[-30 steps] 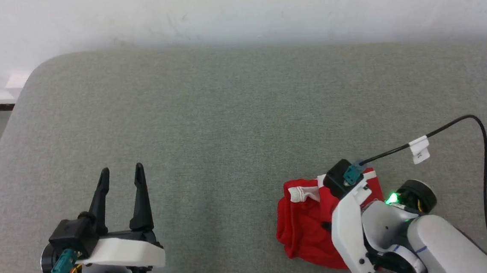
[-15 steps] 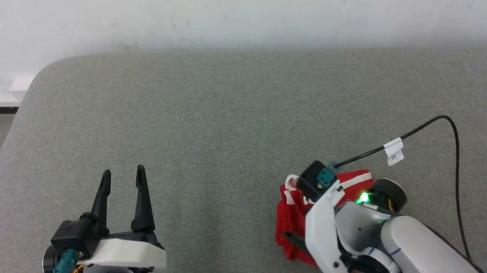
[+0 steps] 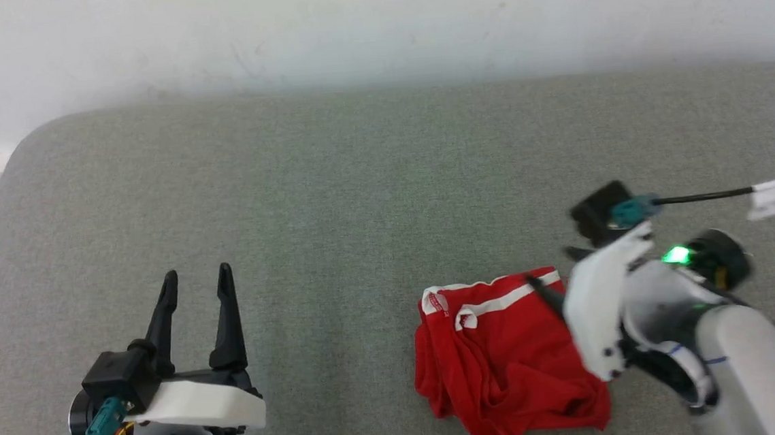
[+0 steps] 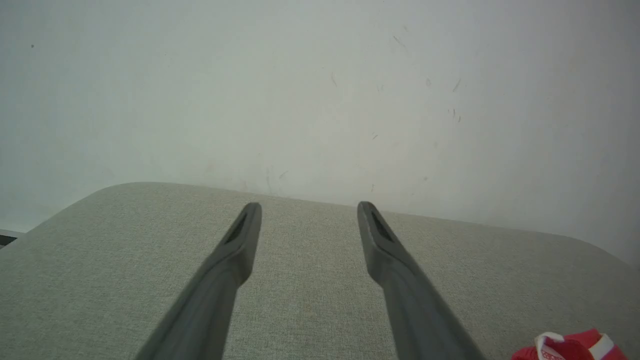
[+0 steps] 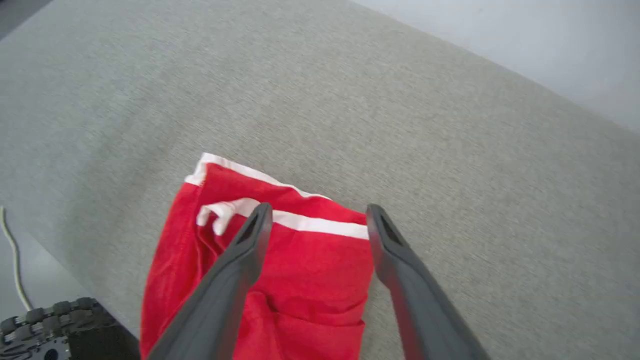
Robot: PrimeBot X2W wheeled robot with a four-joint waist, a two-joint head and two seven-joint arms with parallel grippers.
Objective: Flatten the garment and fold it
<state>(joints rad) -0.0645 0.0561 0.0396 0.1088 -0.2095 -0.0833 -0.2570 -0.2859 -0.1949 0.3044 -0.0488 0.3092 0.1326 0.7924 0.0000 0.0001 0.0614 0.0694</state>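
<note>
Entry: garment (image 3: 506,359). Bright red, crumpled in a loose heap on the near right part of the grey padded surface (image 3: 332,201); white band (image 3: 516,295) along the far edge, creases bunched toward the near side. Not yet flattened, not yet folded.

Entry: right gripper (image 3: 549,266). Fingers spread, nothing pinched between them; poised over the banded edge of the heap, near its right corner. Contact with the cloth: cannot tell.

Entry: left gripper (image 3: 197,272). Fingers spread, empty; well apart from the heap, over bare padding.

Entry: cable (image 3: 700,195). Running from the right wrist off to the right, clear of the cloth.

Hazards, as judged:
- Closing on the band where layers overlap: likely to catch more than one layer, so lifting a bundle rather than opening it out.
- Pulling with one arm only (left one idle and far off): likely to drag the whole heap across the padding without spreading it.
- Dragging toward the robot: risk of sliding off the near edge of the padding, which looks close in the right wrist view.
- Pinching too shallow on the trim: soft cloth apt to slip free mid-pull.
</note>
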